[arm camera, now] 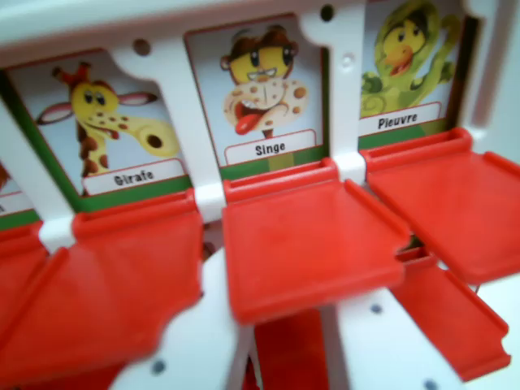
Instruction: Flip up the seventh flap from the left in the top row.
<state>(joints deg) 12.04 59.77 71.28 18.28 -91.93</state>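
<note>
I am close up against the game board (341, 49), looking slightly down along its top row, with my two white fingers (195, 341) blurred at the bottom of the wrist view, one at lower left of centre and one at lower right. They stand apart with a gap between them, and nothing is held in it. The red flap (309, 244) under the Singe card (268, 89) lies flat, tipped toward me, its front edge sitting just over the gap between my fingers. It is plain red plastic with raised side rims. To the wrist view's left a flap (114, 276) lies under the Girafe card (106, 122); to the right another flap (455, 195) lies under the Pieuvre card (406, 65).
</note>
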